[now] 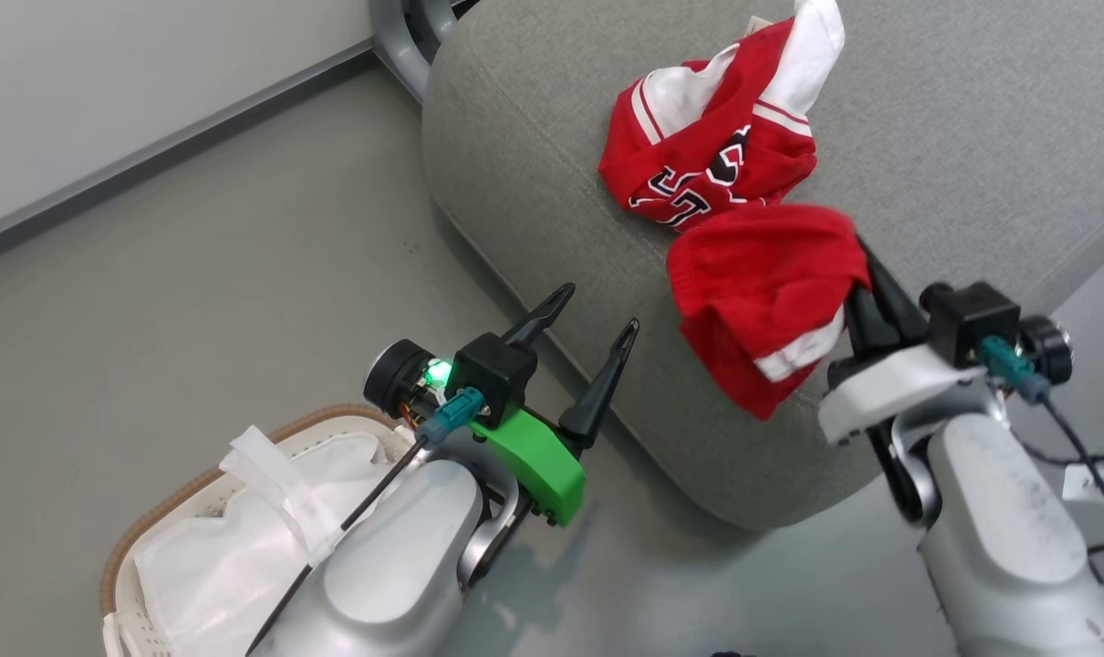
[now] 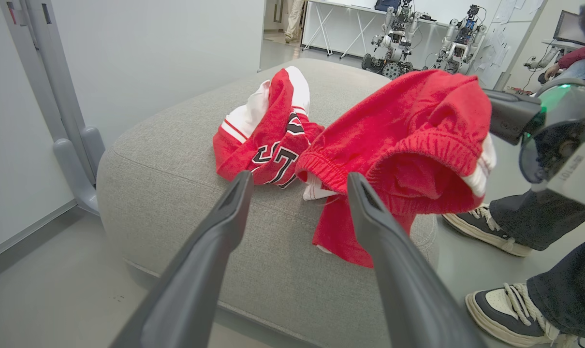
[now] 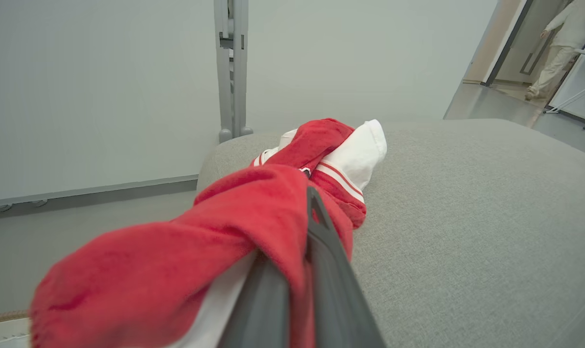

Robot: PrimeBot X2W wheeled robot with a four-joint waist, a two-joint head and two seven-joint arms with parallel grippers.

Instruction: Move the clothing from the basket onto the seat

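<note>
The red jersey (image 1: 712, 151) with dark letters lies crumpled on the grey seat (image 1: 972, 137). Just in front of it hang the red shorts (image 1: 762, 292), held up above the seat's near edge, with my right gripper (image 1: 867, 274) shut on them. Seen from the right wrist, the shorts (image 3: 191, 256) wrap over the closed fingers (image 3: 326, 261), and the jersey (image 3: 331, 159) lies beyond them. My left gripper (image 1: 598, 315) stands open and empty beside the seat's front corner. From the left wrist I see the shorts (image 2: 408, 145) and the jersey (image 2: 268, 140). The basket (image 1: 169, 511) sits at the lower left.
A flat white sheet (image 1: 233, 547) lies in the basket. A person's sneakers (image 2: 486, 227) stand on the floor right of the seat. A grey stand (image 2: 75, 159) rises by the wall behind the seat. Other robots (image 2: 418, 43) stand far back.
</note>
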